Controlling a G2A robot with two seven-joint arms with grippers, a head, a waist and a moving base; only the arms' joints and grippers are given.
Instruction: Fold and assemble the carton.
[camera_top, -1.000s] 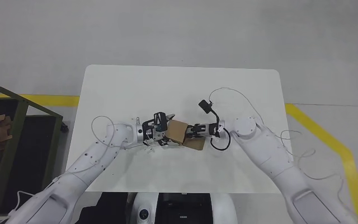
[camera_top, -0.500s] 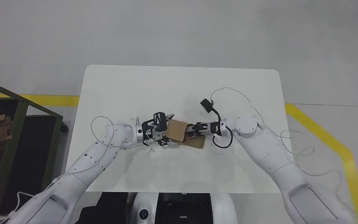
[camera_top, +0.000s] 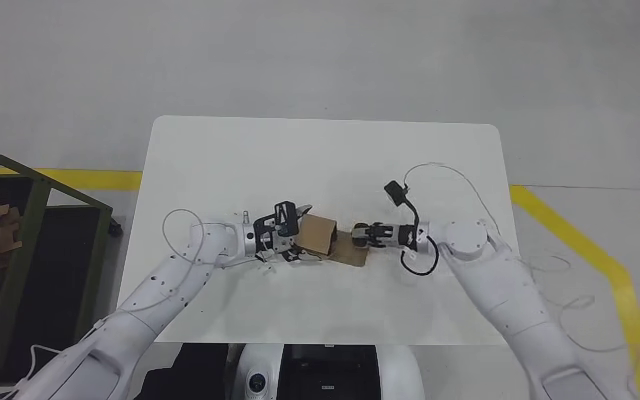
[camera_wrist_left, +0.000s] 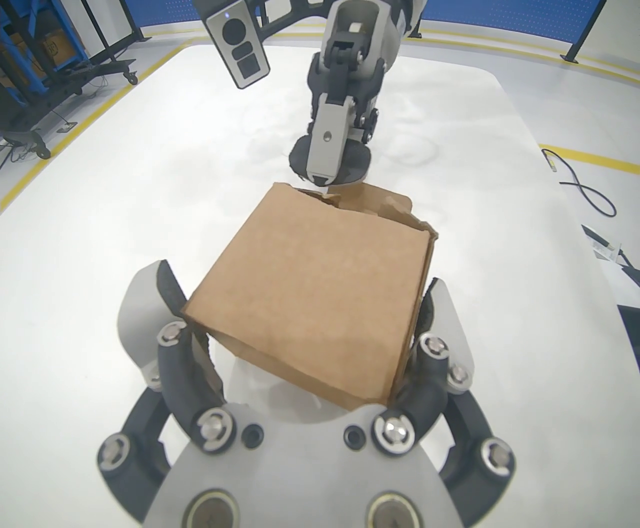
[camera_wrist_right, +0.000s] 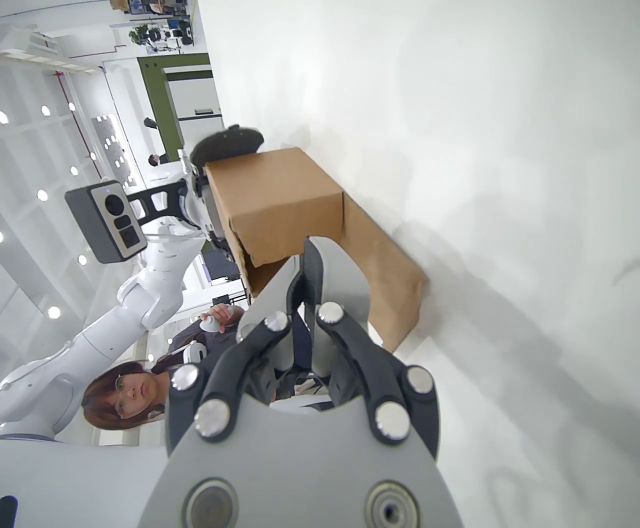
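As it lay near the middle of the white surface (camera_top: 200, 160), the carton (camera_wrist_left: 320, 290) showed plain brown cardboard faces, its body squared up into a tube with one ragged-edged open end turned toward the right arm. A loose flap (camera_wrist_right: 390, 290) at that end rested flat on the surface. The left end effector (camera_wrist_left: 300, 280) stood open around the carton at the opposite end, with one finger beside each side wall. The right end effector (camera_wrist_right: 306, 247) had its fingers drawn together, their tips just clear of the open end, above the loose flap; whether any cardboard sat between them could not be told. A small grey camera unit (camera_wrist_left: 239, 42) stood out from the right wrist, and a yellow line (camera_top: 90, 180) marked the floor beyond the surface.
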